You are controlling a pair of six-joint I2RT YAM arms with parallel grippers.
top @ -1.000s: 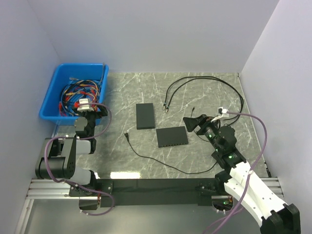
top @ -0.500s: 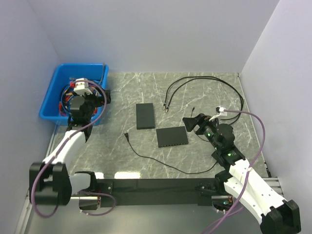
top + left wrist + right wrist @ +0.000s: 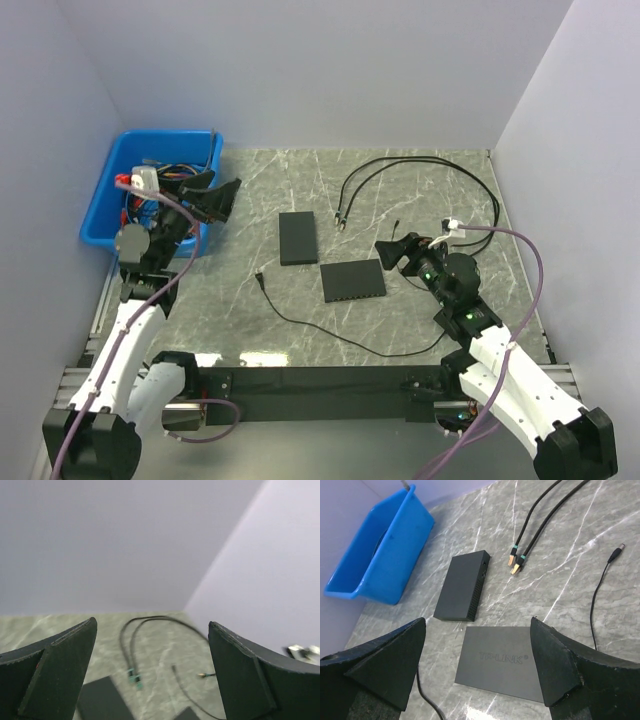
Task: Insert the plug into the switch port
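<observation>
Right fingers [image 3: 385, 665] are spread wide with nothing between them. They hover well above the tabletop [image 3: 580, 595], just off the far right corner of the flat black switch [image 3: 500, 662] with the logo on its lid. Left fingers [image 3: 55, 665] are apart and empty too, up in the air next to the blue bin [image 3: 385, 560], well away from the action.

The plugs [image 3: 516, 565] are the two gold-tipped ones with green collars. They lie side by side on the tabletop beyond the switch, near the smaller black box [image 3: 462, 587].

Nothing's been picked up, so the step in hand looks like going for a plug. Best bet is for the right arm to reach past the switch and pinch just one plug by its body, not by the black cord [image 3: 400, 158], so it won't flop. The two plugs sit almost touching, so coming in from the outer side seems safer. The ports are visible from above along the switch's near edge, so the port face needs reaching before lining up.
</observation>
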